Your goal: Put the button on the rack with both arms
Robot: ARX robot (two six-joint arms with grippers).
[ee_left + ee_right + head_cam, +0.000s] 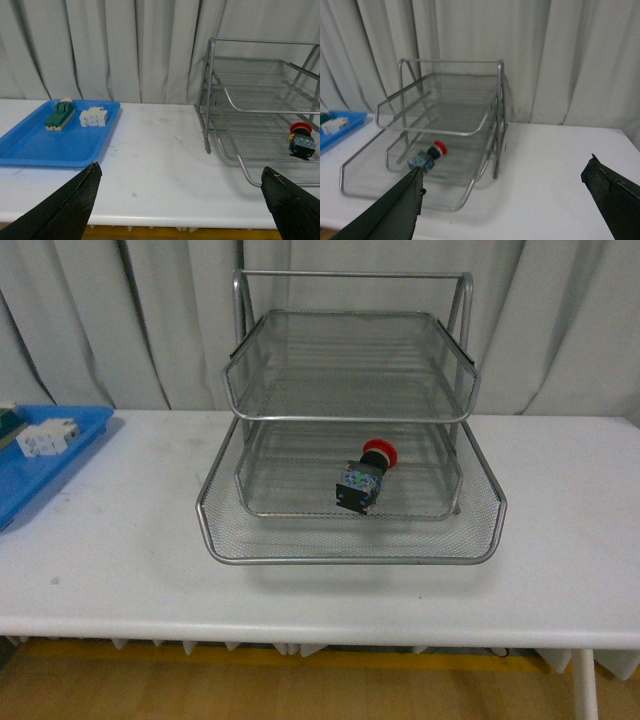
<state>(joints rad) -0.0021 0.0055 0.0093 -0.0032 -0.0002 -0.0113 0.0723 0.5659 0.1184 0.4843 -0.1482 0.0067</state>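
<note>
The button (365,477), red cap on a black-and-blue body, lies on its side in the lower tier of the silver wire rack (350,420). It also shows in the left wrist view (301,141) and in the right wrist view (427,156). The rack stands on the white table, seen in the left wrist view (215,95) and the right wrist view (499,115). Neither arm shows in the front view. My left gripper (181,192) is open and empty, well back from the rack. My right gripper (505,197) is open and empty, also away from the rack.
A blue tray (40,465) sits at the table's left edge, holding a white component (94,117) and a green-and-cream component (60,114). Grey curtains hang behind the table. The white table (120,560) has a front edge near the grippers.
</note>
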